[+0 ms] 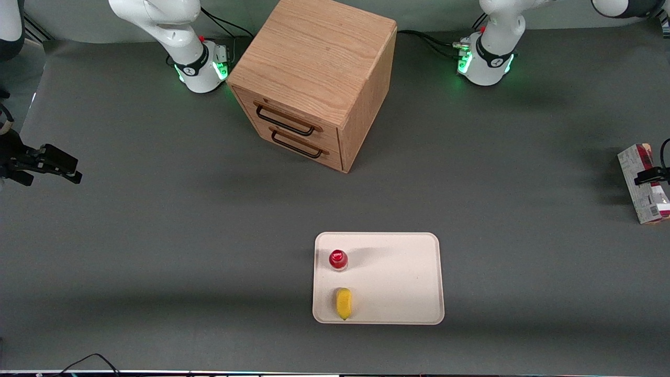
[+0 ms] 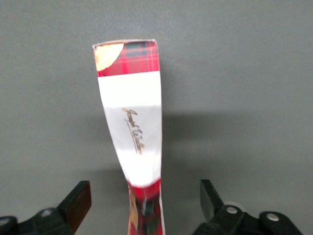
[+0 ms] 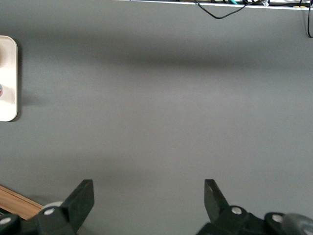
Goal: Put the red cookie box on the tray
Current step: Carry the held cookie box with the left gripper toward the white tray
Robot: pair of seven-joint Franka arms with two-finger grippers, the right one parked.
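The red cookie box point(image 1: 645, 201) lies on the grey table at the working arm's end, its white-grey printed side with the barcode showing. In the left wrist view the red cookie box point(image 2: 131, 127) shows a red tartan face with a white band. My gripper point(image 1: 650, 176) hangs over the box, open. In the wrist view the gripper point(image 2: 145, 197) straddles the box, and both fingers point(image 2: 78, 203) stand apart from it with a gap on each side. The cream tray point(image 1: 398, 283) lies nearer the front camera, around the table's middle.
A small red-capped bottle point(image 1: 338, 259) and a yellow item point(image 1: 343, 303) sit on the tray along the side toward the parked arm. A wooden two-drawer cabinet point(image 1: 314, 78) stands farther from the camera than the tray. The tray's edge point(image 3: 7, 78) shows in the right wrist view.
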